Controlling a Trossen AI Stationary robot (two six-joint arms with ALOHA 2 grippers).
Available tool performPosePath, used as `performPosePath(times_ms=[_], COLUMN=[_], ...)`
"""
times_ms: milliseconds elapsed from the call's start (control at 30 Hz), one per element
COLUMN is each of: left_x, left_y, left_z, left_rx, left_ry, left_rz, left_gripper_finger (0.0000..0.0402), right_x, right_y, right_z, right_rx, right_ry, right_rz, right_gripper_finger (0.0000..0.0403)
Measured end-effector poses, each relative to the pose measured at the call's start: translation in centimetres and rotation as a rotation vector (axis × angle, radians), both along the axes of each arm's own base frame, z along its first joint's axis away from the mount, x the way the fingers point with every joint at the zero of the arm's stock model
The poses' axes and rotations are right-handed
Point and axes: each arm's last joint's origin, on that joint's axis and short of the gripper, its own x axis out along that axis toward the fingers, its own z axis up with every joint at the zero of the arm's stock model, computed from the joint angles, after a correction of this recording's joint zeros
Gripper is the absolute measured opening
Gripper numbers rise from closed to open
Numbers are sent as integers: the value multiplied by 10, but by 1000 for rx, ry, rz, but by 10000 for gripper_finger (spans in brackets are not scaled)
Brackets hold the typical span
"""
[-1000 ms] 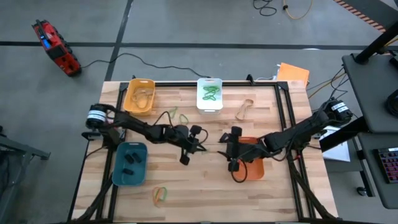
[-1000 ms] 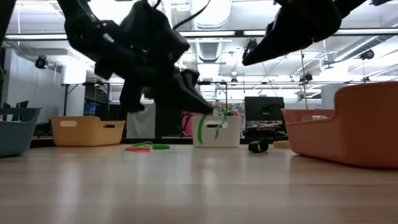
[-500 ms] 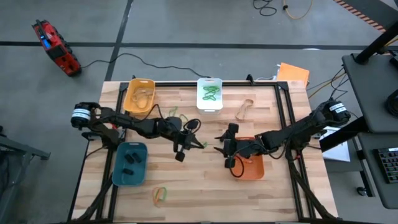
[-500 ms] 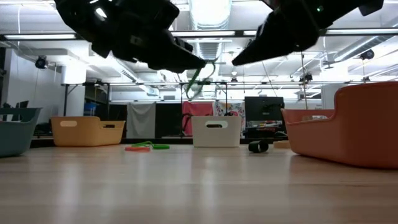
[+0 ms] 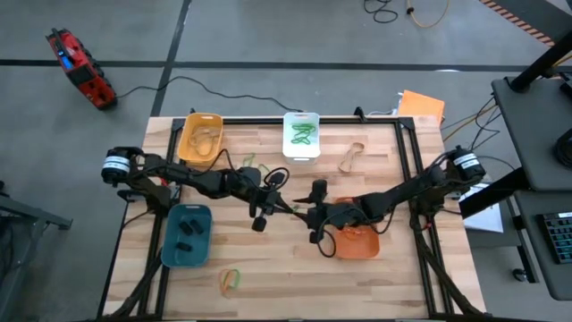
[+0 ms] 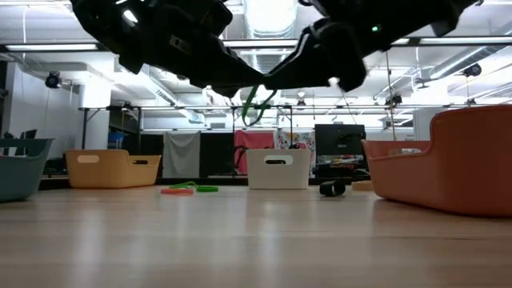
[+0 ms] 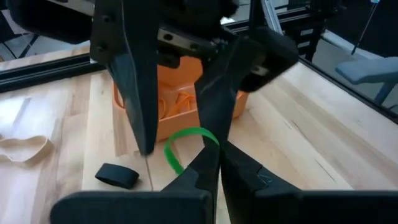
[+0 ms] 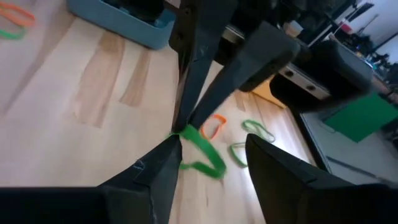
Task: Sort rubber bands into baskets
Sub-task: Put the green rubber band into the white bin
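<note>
My left gripper (image 5: 287,206) is shut on a green rubber band (image 7: 181,147) above the table's middle; the band also shows in the low view (image 6: 254,104). My right gripper (image 5: 308,215) is open, facing the left one, with its fingers (image 8: 158,177) on either side of the band (image 8: 202,152). The yellow basket (image 5: 200,139) and white basket (image 5: 301,134) stand at the far edge. The teal basket (image 5: 187,235) is near left and the orange basket (image 5: 359,237) is right of middle. My left gripper pinches a short stretch of the green band's loop (image 7: 208,142) between its two fingertips, coming from the table's left. The rest of the loop sticks out past the tips, lifted clear of the table. My right gripper: one fingertip (image 8: 171,146) is right beside the band's end; I cannot tell whether it touches.
Loose bands lie on the table: green and orange ones (image 5: 250,164) near the yellow basket, a tan one (image 5: 350,157) at the far right, a green and orange pair (image 5: 231,280) near the front, and a black one (image 7: 117,176) below the grippers.
My left gripper has gone up with the green band, lifting it from near the table to well clear of it. My right gripper has moved from over the orange basket toward the table's left, up to the left gripper and the band.
</note>
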Motion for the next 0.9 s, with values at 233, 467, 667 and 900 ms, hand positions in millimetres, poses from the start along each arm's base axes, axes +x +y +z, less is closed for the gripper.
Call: performPosePath(times_ms=[233, 467, 667, 900], left_x=[0, 0, -1, -10], left_y=[0, 1, 2, 10], left_z=[0, 0, -2, -6], left_rx=[-39, -68, -62, 44], left_ry=[8, 30, 62, 165], left_rz=[18, 38, 88, 304], left_gripper_finger=[0, 32, 106, 161], right_x=[15, 13, 11, 11], right_y=[1, -2, -4, -19], right_z=[-3, 1, 1, 0], right_rx=[-88, -70, -76, -28], right_ry=[59, 104, 126, 141], right_rz=[25, 13, -12, -108], right_gripper_finger=[77, 11, 9, 9])
